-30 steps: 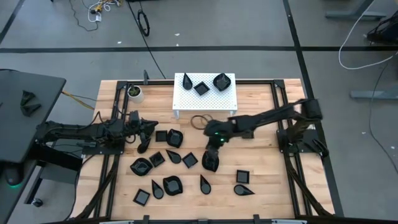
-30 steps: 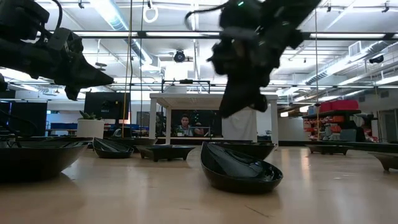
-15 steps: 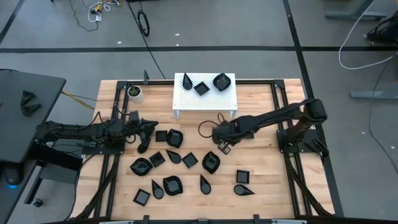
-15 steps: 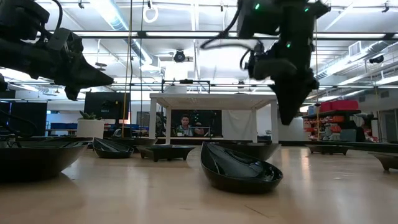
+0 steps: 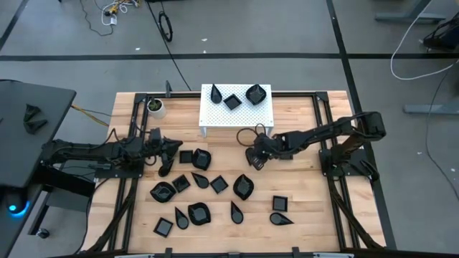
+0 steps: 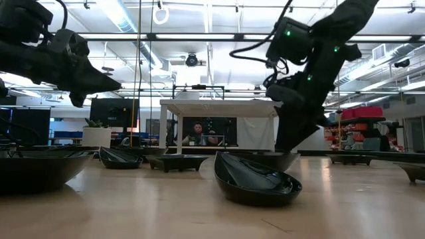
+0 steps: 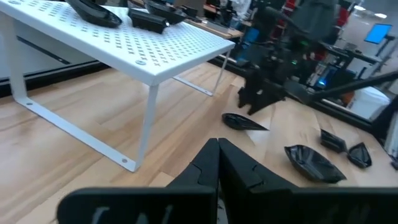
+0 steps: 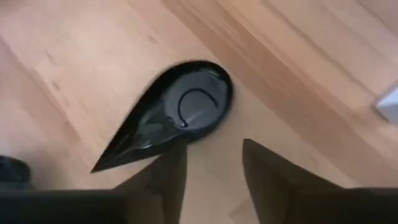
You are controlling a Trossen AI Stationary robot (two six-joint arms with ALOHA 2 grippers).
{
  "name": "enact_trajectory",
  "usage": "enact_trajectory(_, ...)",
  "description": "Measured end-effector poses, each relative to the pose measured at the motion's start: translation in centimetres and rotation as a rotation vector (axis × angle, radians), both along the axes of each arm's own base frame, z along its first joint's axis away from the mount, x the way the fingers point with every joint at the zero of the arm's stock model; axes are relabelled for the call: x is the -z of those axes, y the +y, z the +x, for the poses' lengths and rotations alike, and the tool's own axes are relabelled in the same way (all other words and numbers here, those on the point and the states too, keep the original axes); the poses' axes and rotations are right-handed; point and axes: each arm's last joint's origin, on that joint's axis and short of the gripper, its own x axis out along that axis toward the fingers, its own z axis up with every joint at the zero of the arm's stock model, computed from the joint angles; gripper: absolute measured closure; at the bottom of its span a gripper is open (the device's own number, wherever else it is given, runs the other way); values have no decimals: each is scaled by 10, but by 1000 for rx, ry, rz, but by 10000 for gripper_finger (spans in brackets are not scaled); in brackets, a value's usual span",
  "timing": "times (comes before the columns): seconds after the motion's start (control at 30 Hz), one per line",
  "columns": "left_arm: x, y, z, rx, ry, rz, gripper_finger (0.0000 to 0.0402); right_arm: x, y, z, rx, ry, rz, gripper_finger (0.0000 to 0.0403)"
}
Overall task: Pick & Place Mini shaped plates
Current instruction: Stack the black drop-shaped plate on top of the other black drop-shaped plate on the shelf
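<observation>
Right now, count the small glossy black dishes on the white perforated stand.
3. On the white perforated stand: a teardrop dish at its left, a square dish in the middle, a rounded-shell dish at its right. None looks hidden.

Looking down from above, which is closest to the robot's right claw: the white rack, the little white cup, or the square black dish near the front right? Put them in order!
From the right gripper:
1. White rack, just behind it.
2. Square dish, toward the table's front.
3. White cup, far across at the back left corner.
</observation>
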Motion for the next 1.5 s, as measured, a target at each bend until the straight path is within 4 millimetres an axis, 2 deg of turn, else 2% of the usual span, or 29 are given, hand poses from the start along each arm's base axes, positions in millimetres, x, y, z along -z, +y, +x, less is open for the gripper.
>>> enact_trajectory(0.13, 0, 0, 0, 9, -1, -2, 394, 4, -5, -4, 130, 18, 106, 222)
enact_trajectory(0.2, 0, 0, 0, 9, -1, -2, 394, 4, -2, -3, 129, 4, 173, 226)
enact_trajectory(0.3, 0, 0, 0, 4, -1, -2, 394, 3, 9, 11, 38, -117, 269, 241)
enact_trajectory(0.47, -1, 0, 0, -1, -6, -1, 394, -15, 28, 43, -178, -498, 193, 269)
enact_trajectory(0.6, 0, 0, 0, 1, -8, -8, 394, -33, 28, 46, -259, -614, 120, 289)
enact_trajectory(0.67, -1, 0, 0, 3, -11, -17, 394, -37, 21, 41, -235, -579, 116, 295)
enact_trajectory(0.77, 0, 0, 0, 6, -10, -20, 394, -24, 10, 30, -145, -401, 103, 296)
enact_trajectory(0.93, 0, 0, 0, 6, -7, -20, 394, -8, 2, 18, -117, -201, -109, 261)
enact_trajectory(1.03, 0, 0, 0, 6, -6, -20, 394, -5, -6, 20, -163, -198, -164, 236)
enact_trajectory(1.13, 0, 0, 0, 7, -4, -19, 394, 2, -14, 23, -204, -195, -181, 229)
enact_trajectory(1.33, 0, 0, 0, 7, -3, -19, 394, 24, -24, 29, -329, -151, -184, 252)
enact_trajectory(1.5, 0, 0, 0, 7, -4, -20, 394, 34, -25, 30, -353, -121, -194, 297)
